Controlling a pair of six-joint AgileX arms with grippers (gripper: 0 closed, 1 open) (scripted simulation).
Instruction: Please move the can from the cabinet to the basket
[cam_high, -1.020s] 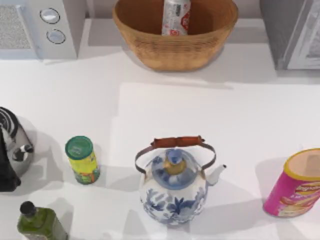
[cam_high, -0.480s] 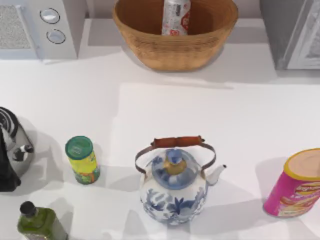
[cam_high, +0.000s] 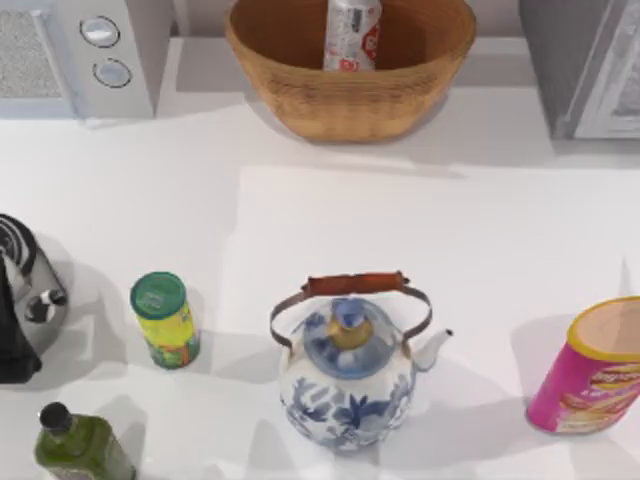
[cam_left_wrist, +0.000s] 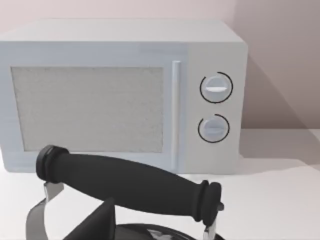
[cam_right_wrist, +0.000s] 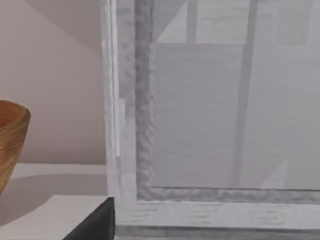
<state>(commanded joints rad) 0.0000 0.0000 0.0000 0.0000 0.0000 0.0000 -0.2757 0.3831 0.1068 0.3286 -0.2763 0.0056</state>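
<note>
The can is standing upright inside the basket, its silver-white body with red markings leaning close to the far wall of the woven wicker. The basket is sitting at the far edge of the desk, between the white appliance with two round knobs at the top view's left and the cabinet at its right. The cabinet's grey side and white framed door are showing at the far right corner, well apart from the can.

Nearer the front, a blue-and-white teapot with a brown handle is resting in the middle of the desk. A yellow-green can with a green lid is standing to its left, and a pink canister with a yellow lid is standing at the right edge. A dark kettle is sitting at the left edge, with a green bottle just in front of it.

The left wrist view is looking over the kettle's black handle toward the appliance, and the right wrist view is facing the cabinet's panelled door with the basket's rim off to one side. Whether either pincer is released or clenched, I cannot tell from these pictures.
</note>
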